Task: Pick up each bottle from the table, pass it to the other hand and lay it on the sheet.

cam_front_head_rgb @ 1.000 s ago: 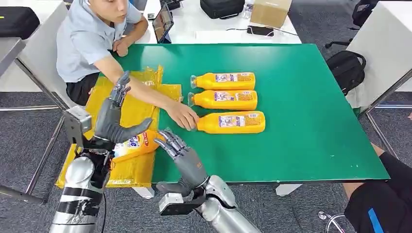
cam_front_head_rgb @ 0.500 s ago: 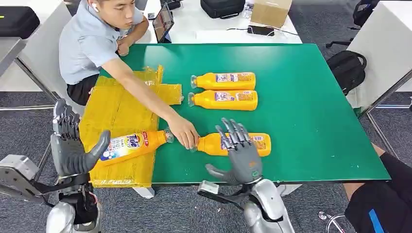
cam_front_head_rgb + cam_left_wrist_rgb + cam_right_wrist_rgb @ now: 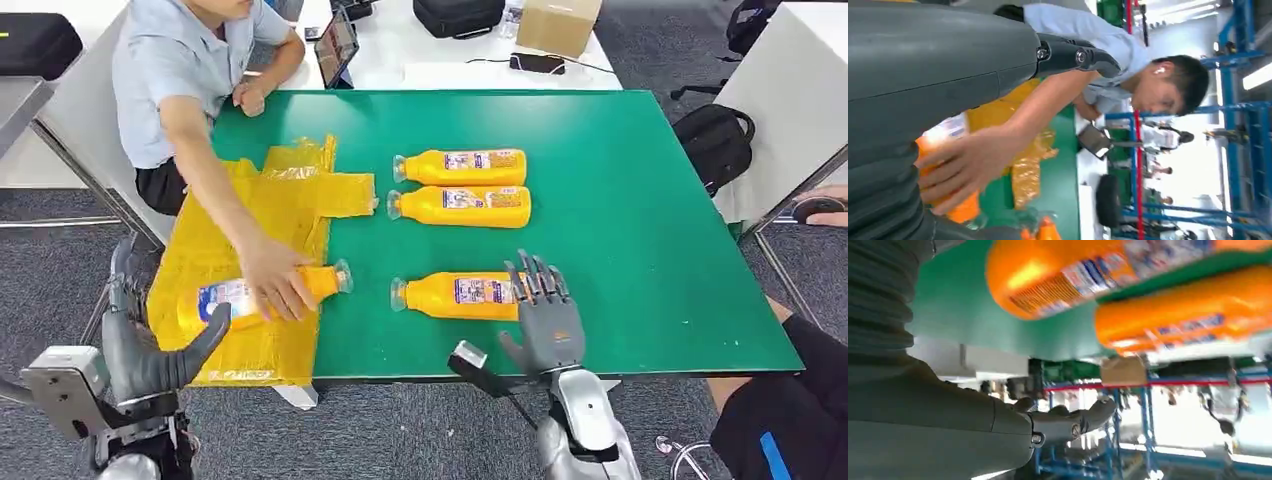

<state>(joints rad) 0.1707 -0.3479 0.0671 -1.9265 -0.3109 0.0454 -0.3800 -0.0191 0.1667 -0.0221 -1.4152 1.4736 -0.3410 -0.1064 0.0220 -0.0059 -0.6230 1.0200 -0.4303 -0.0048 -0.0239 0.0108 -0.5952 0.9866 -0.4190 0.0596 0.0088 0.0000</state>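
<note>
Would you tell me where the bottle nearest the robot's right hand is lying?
In the head view, that bottle lies on the green table near its front edge, just ahead of the right hand, cap toward the yellow sheet.

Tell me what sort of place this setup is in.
Most likely an office-style lab or test workspace. A green work table stands on grey carpet, a white desk behind it holds a tablet and a cardboard box, and the wrist views show blue metal racking.

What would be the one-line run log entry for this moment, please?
left hand: open, off table | right hand: open, fingers at nearest bottle | person's hand on bottle on sheet | two bottles waiting
</note>
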